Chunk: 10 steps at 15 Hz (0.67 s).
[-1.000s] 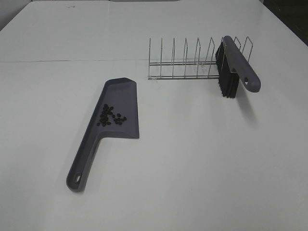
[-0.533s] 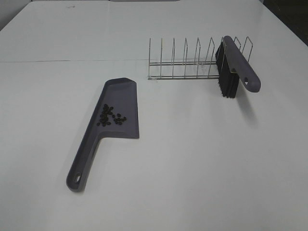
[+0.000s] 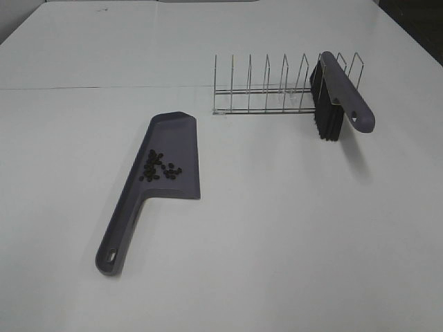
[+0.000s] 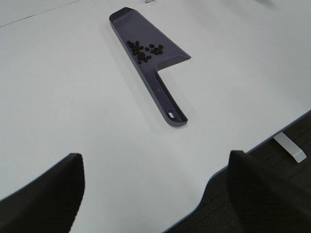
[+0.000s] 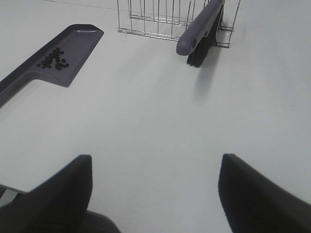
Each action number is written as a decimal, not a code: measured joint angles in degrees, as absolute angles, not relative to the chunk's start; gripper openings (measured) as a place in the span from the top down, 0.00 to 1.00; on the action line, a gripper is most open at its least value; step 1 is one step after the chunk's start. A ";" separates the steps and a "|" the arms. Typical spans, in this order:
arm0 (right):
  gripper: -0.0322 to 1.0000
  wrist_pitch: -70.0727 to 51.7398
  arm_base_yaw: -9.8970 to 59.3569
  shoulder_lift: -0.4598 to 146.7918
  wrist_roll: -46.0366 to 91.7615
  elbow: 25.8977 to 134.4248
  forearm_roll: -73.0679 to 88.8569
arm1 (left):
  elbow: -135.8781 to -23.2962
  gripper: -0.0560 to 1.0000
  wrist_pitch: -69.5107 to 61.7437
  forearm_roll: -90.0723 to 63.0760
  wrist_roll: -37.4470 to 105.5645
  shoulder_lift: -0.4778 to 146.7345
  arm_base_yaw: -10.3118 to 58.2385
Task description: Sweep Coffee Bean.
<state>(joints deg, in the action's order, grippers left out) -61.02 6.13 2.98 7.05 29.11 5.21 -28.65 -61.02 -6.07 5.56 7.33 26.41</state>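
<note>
A grey dustpan lies on the white table, its handle towards the front left. A cluster of dark coffee beans lies in its tray; it also shows in the left wrist view and the right wrist view. A grey brush with black bristles rests in a wire rack at the back right. Neither arm shows in the exterior view. My left gripper is open and empty, back from the dustpan's handle. My right gripper is open and empty, well short of the brush.
The white table has its front edge in the left wrist view, with dark floor and a table foot beyond it. A seam runs across the far part of the table.
</note>
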 joint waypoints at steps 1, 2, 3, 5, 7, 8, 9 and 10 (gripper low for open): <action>0.38 -61.02 6.13 2.98 7.05 29.11 5.21 | -28.65 0.25 -61.02 -6.02 5.56 7.33 26.41; 0.38 -61.02 6.13 2.98 7.05 29.11 5.21 | -28.65 0.25 -61.02 -6.02 5.56 7.33 26.41; 0.38 -61.02 6.13 2.98 7.05 29.11 5.21 | -28.65 0.25 -61.02 -6.02 5.56 7.33 26.41; 0.38 -61.02 6.13 2.98 7.05 29.11 5.21 | -28.65 0.25 -61.02 -6.02 5.56 7.33 26.41; 0.38 -61.02 6.13 2.98 7.05 29.11 5.21 | -28.65 0.25 -61.02 -6.02 5.56 7.33 26.41; 0.38 -61.02 6.13 2.98 7.05 29.11 5.21 | -28.65 0.25 -61.02 -6.02 5.56 7.33 26.41; 0.38 -61.02 6.13 2.98 7.05 29.11 5.21 | -28.65 0.25 -61.02 -6.13 5.84 7.33 26.41; 0.38 -61.02 6.13 2.98 7.05 29.11 5.21 | -28.65 0.25 -61.02 -6.47 6.25 7.33 26.41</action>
